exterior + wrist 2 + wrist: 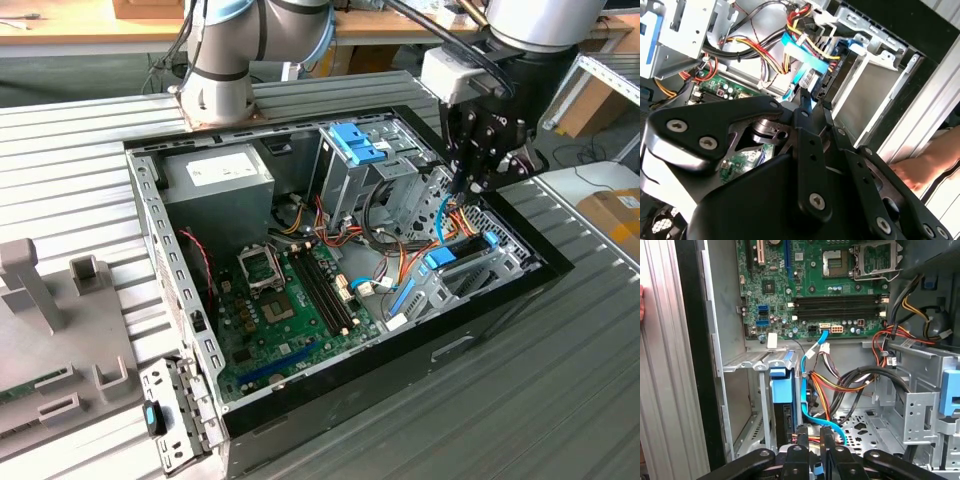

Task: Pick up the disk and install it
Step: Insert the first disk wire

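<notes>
Pincer [478,185] hovers above one disk [462,250] seated in its bay.

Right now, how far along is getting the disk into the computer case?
The dark disk with bright blue side rails already sits in its metal bay at the edge of the open case. The black gripper hovers just above it, holding nothing. Whether the disk is fully seated can't be told.

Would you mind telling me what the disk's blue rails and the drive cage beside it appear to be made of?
The disk has rails that look like moulded plastic: uniform bright blue, matte. The drive cage looks like bare sheet metal, dull grey with folded edges, likely steel. The gripper hovers close above the disk.
</notes>
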Robot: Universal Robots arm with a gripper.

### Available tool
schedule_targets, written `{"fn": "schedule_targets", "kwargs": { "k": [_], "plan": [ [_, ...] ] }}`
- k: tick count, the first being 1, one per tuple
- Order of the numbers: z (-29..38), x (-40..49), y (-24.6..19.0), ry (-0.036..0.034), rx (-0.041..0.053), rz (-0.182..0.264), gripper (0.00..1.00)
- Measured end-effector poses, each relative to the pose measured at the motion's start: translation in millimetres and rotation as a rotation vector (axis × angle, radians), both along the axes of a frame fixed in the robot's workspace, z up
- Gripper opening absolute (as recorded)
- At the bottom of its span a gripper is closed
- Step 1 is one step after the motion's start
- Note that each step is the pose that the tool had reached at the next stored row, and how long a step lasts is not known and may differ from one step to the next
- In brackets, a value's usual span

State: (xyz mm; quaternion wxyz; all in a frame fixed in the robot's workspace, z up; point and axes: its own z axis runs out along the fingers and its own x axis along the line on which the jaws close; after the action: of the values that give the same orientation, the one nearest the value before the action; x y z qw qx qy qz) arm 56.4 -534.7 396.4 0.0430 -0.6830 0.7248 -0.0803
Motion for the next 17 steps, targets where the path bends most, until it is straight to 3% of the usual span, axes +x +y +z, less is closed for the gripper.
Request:
{"fn": "schedule_targets", "kwargs": {
  "k": [3,6,7,9,11,12,13,15,17],
  "plan": [
    [-0.1,1.7,1.6,0.0016,-0.0002,-0.043,0.24],
    [0.0,1.7,1.6,0.0017,-0.0003,-0.044,0.24],
    [0.0,3.6,1.7,0.0078,-0.0007,-0.044,0.24],
    [0.0,12.9,2.1,0.0515,-0.0041,-0.044,0.24],
    [-0.1,17.1,2.3,0.0692,-0.0061,-0.045,0.24],
    [-0.1,21.0,2.5,0.0854,-0.0079,-0.045,0.24],
    [-0.1,26.4,2.9,0.1085,-0.0102,-0.045,0.24],
    [0.0,29.9,3.9,0.1257,-0.0142,-0.045,0.24],
    [0.0,30.9,4.1,0.1307,-0.0158,-0.045,0.24]
  ]
}}
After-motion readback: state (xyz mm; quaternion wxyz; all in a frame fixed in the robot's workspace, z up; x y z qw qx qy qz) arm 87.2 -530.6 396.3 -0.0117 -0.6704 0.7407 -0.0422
